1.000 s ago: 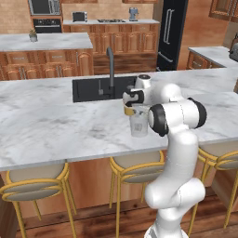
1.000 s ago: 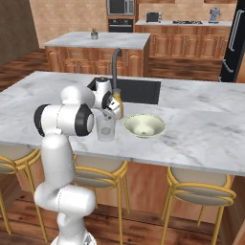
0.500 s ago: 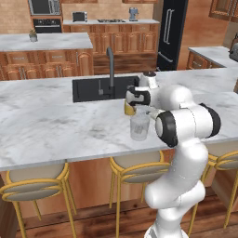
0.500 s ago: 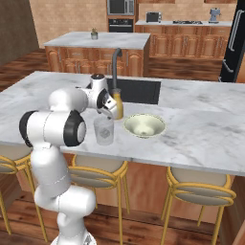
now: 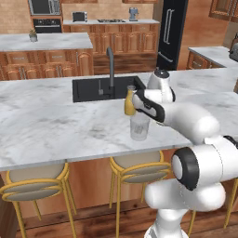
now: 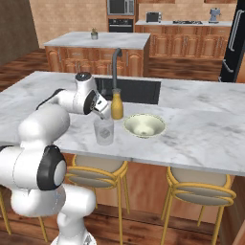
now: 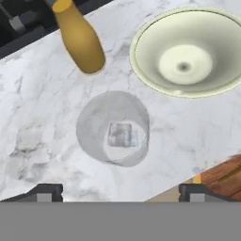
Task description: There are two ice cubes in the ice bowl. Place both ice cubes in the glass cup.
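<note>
Ice (image 7: 122, 135) lies in the glass cup (image 7: 113, 128) and the ice bowl (image 7: 188, 51) looks empty, so we lift the spread-open gripper (image 7: 120, 194) straight up, clear of the rim.

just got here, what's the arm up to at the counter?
The arm holds its claw open directly above the glass cup on the marble counter. Ice sits at the bottom of the glass; the hand view does not settle whether it is one cube or two. The ice bowl beside it looks empty. An orange bottle stands just behind the glass. Nothing is in the claw.
</note>
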